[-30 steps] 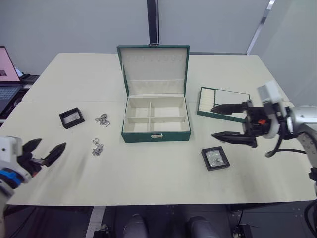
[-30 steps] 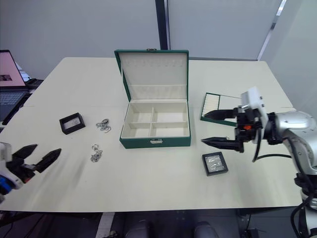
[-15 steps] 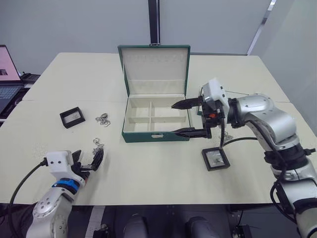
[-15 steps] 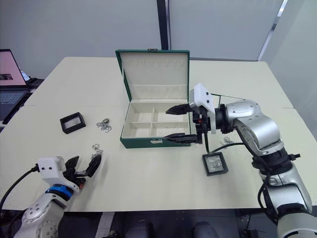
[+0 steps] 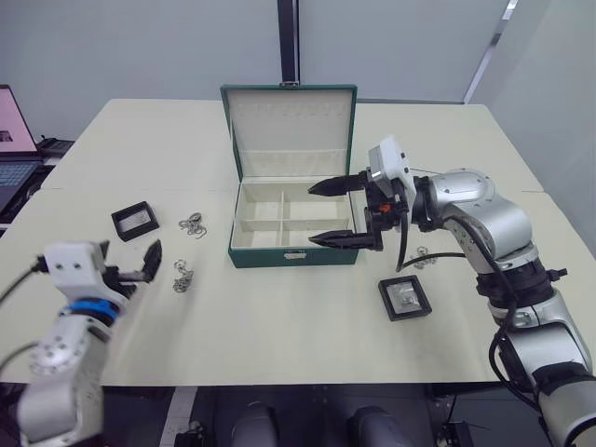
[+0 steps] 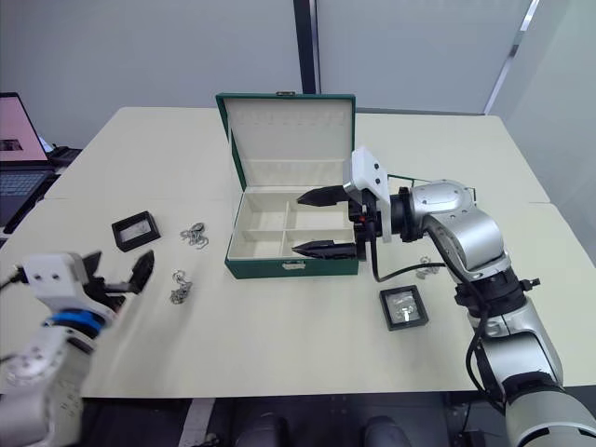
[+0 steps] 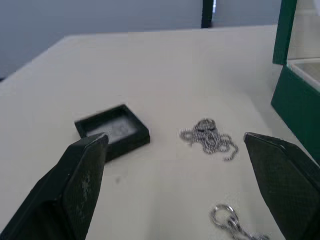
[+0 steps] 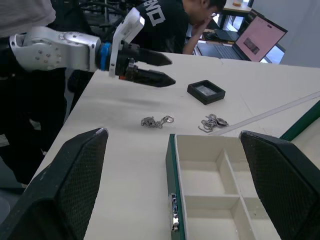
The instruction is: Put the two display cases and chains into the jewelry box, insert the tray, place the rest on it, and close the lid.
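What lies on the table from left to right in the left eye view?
Left gripper → display case → chains → jewelry box → right gripper → second display case.

Looks like an office or lab room set up for robot testing: a big plain cream table (image 5: 279, 335) sits in front of bare grey partition walls (image 5: 140, 47) with a dark post between the panels. There's an open laptop (image 5: 11, 140) with a pink screen off at the robot's left. In the right wrist view a person (image 8: 175, 25) in a black shirt sits nearby by another laptop (image 8: 260, 40).
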